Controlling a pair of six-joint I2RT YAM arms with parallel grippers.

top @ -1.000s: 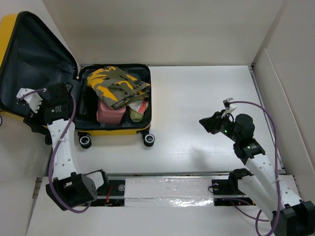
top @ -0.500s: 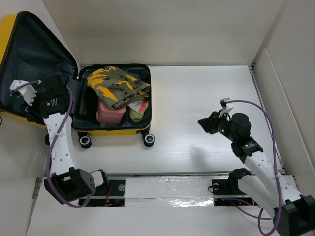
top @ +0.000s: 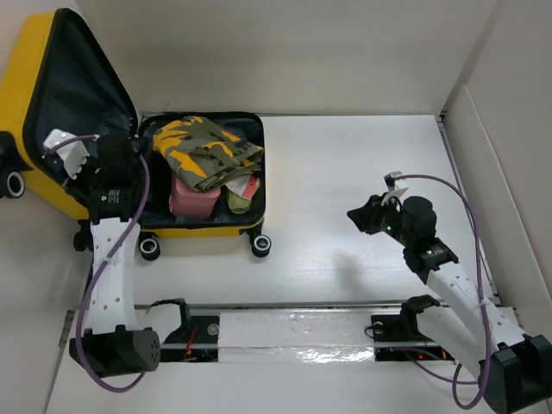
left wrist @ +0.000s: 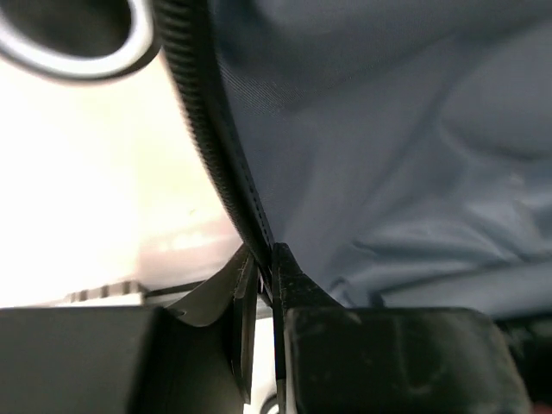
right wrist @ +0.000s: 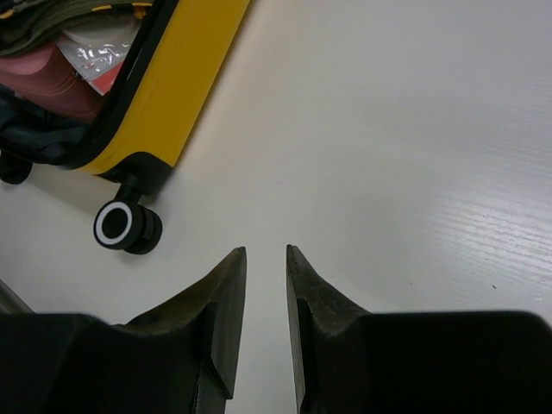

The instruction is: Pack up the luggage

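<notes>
The yellow luggage (top: 200,229) lies open at the table's back left, its dark-lined lid (top: 78,82) standing up at a steep tilt. A camouflage pouch (top: 205,148) and a pink case (top: 191,197) lie in its base. My left gripper (top: 97,191) is shut on the lid's black ribbed rim (left wrist: 207,129), which runs down between the closed fingertips of the left gripper (left wrist: 263,276). The lining (left wrist: 388,129) fills the right of that view. My right gripper (top: 358,216) hovers over bare table at the right, open a little and empty, also seen from its wrist as the right gripper (right wrist: 266,252).
Wheels (top: 150,248) (top: 261,245) stick out from the luggage's near side, and one wheel (right wrist: 125,226) shows left of the right fingers. A lid wheel (top: 13,183) hangs at far left. Cardboard walls (top: 509,172) ring the table. A rail with silver tape (top: 293,332) runs along the near edge.
My left gripper has closed on the lid's rim and swung right and up, and the lid has risen from lying back to steeply tilted. The right arm has barely shifted.
</notes>
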